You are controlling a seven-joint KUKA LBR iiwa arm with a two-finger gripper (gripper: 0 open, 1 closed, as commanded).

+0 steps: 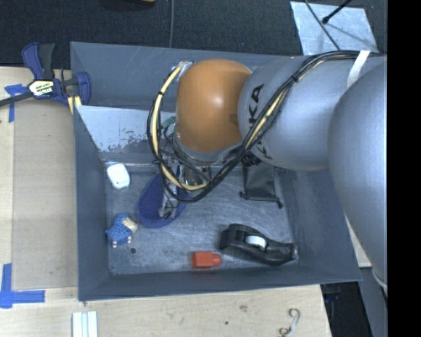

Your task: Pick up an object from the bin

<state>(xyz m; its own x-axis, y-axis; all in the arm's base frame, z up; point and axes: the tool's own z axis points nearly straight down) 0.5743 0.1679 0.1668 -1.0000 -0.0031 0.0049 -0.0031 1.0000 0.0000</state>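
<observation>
Camera view.

Setting: a dark surface point(118, 20) lies behind the far rim. In front of it stands the grey metal bin point(91, 217), with sloped walls and a flat, speckled floor.

Arm: the silver-grey KUKA arm point(316, 112) comes in from the right and covers the bin's far-right part. Its rounded orange wrist cover point(207, 105) hangs over the far middle of the bin. Yellow and black cables point(158, 131) loop round the cover's left side and underneath it.

Gripper point(171, 197): low beneath the orange cover, left of the floor's centre. It is at the upper right edge of a dark blue floppy rounded piece point(150, 205) and overlaps that piece here. Whether it touches or grips the piece cannot be told. How wide it stands cannot be told either, since cover and cables hide it.

Other contents of the floor:
- small white rounded lump point(118, 175), far left, near the blue piece but apart from it.
- small blue and tan toy figure point(120, 229), near left, just beside the blue piece's lower edge.
- small red-orange block point(206, 260), by the near wall, about the middle.
- black tape dispenser with a white roll point(256, 245), near right, just beside the block.
- black angular object point(262, 185), right of the gripper and close under the arm; its kind cannot be told.
</observation>
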